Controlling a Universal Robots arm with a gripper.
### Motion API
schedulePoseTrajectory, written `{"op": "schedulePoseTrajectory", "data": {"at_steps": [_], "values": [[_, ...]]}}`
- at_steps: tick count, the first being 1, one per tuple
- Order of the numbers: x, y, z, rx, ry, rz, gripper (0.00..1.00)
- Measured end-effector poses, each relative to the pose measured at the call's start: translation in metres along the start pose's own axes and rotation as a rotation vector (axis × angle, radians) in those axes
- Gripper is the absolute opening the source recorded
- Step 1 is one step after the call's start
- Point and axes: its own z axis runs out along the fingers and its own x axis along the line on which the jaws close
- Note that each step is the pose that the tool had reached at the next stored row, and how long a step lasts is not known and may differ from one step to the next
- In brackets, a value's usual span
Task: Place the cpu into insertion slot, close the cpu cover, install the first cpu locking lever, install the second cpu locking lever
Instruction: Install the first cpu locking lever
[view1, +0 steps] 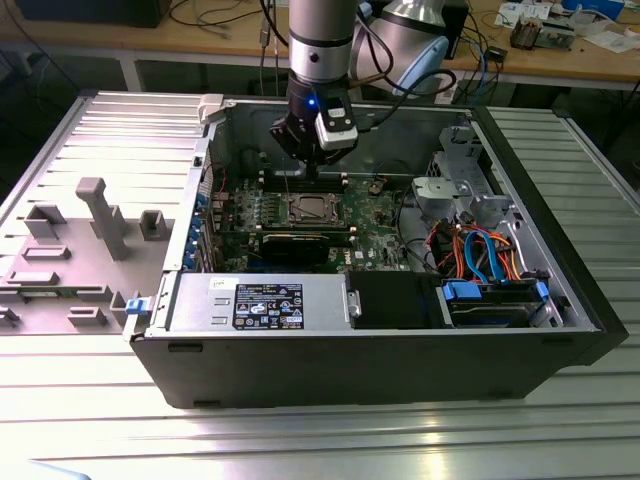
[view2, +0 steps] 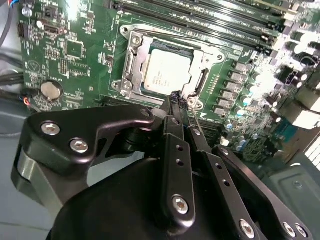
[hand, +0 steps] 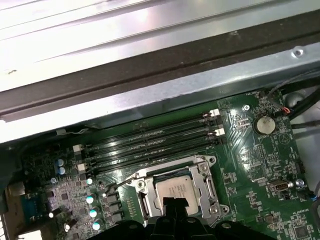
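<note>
1. Looking at the exterior view first: the black robot gripper (view1: 306, 170) hangs inside the open dark-grey computer case (view1: 400, 385), low over the green circuit board (view1: 378, 228). It's near the small square silvery-grey cpu (view1: 312, 209), which lies flat with its metal top up.
2. Second wrist view: the gripper (view2: 176, 100) has its tips pressed together, right at one corner of the square silver-grey metal cpu cover (view2: 134, 62). Can't tell if anything thin is pinched between them. The cpu (view2: 166, 75) sits in the dark-rimmed square insertion slot (view2: 170, 46), with the cover lying over its edges. It's square, so there's no real long axis, and its sides line up with the frame. My worry: with the tips that close to the corner, a slightly off push could scrape the frame or nearby board parts.
3. First wrist view: the cpu (hand: 175, 190) has its sides parallel to the long black memory slots (hand: 150, 142). A thin silver wire lever (hand: 125, 181) sticks out beside the cover (hand: 201, 177) and looks unlatched to me. Springy wire like that could slip off the fingertips, or load the chip unevenly if the cover isn't fully flat.
</note>
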Motion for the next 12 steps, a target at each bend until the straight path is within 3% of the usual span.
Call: {"op": "schedulePoseTrajectory", "data": {"at_steps": [6, 12], "values": [[0.0, 0.0, 0.0003, -0.0001, 0.0019, -0.102, 0.11], [0.0, 0.0, 0.0004, -0.0001, 0.002, -0.109, 0.11]]}}
